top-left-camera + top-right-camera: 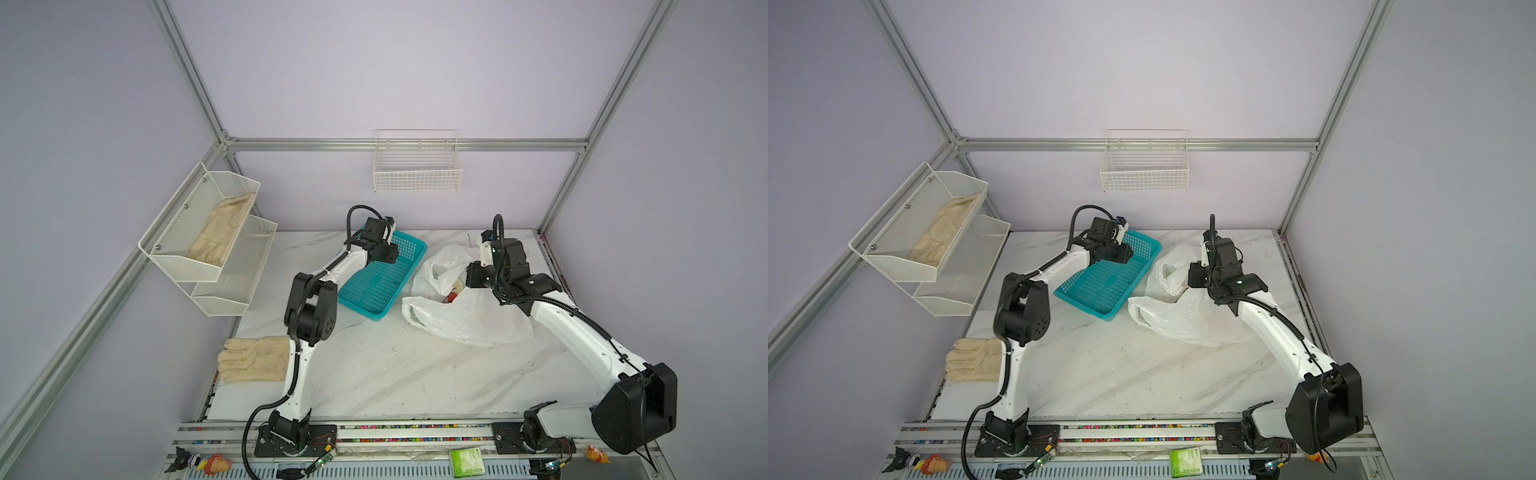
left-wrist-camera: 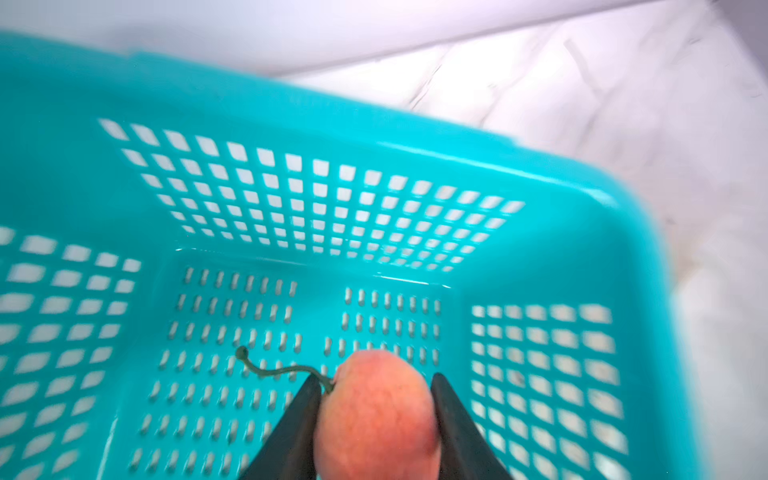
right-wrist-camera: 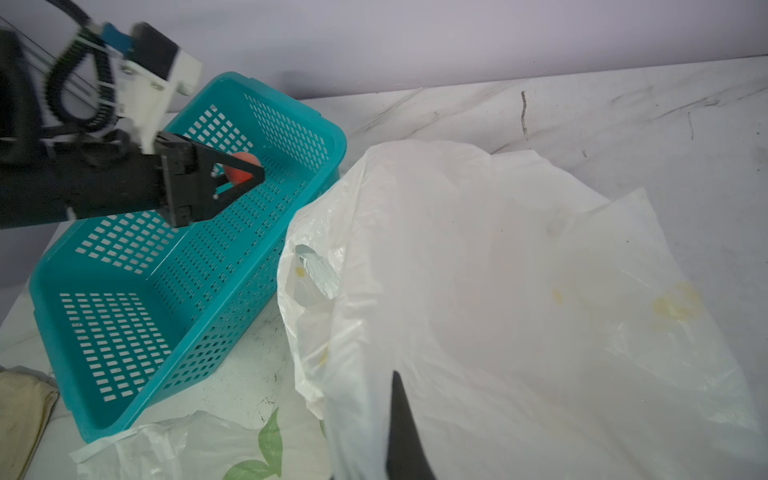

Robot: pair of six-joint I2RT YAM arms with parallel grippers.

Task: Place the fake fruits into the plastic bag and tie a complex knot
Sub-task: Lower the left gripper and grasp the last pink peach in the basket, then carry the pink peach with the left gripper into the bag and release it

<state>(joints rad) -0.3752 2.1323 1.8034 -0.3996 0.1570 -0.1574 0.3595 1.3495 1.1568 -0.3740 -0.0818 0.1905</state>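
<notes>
fruit clamped in left tool over teal basket; right tool pinches plastic bag.

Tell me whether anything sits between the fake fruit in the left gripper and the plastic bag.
Only the teal basket, its wall nearest the plastic bag: the left gripper holds the fake fruit over the basket, and the bag lies beyond that wall. Nothing else visible intervenes.
</notes>
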